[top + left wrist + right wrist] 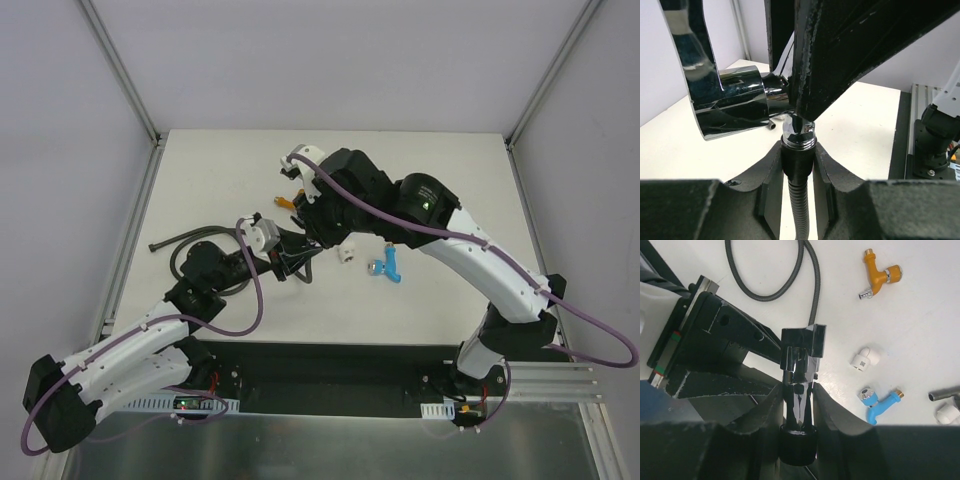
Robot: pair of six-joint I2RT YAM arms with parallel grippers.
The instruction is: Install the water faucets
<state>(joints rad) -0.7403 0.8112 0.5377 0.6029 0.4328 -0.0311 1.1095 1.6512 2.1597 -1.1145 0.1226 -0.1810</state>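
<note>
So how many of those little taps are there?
4: orange tap and blue tap lie on the table; grey tap is cut off by the right wrist view's edge; chrome tap is in the right jaws, at the hose end.

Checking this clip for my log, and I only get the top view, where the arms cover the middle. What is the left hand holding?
Observer: The left hand is closed on the black end of the hose.
Operator: And the right hand?
Observer: The right hand is closed on the chrome faucet, directly above that hose end.
Operator: Any faucet I can't see from above?
Observer: Yes. A grey faucet lies near the blue faucet, at the edge of the right wrist view.
</note>
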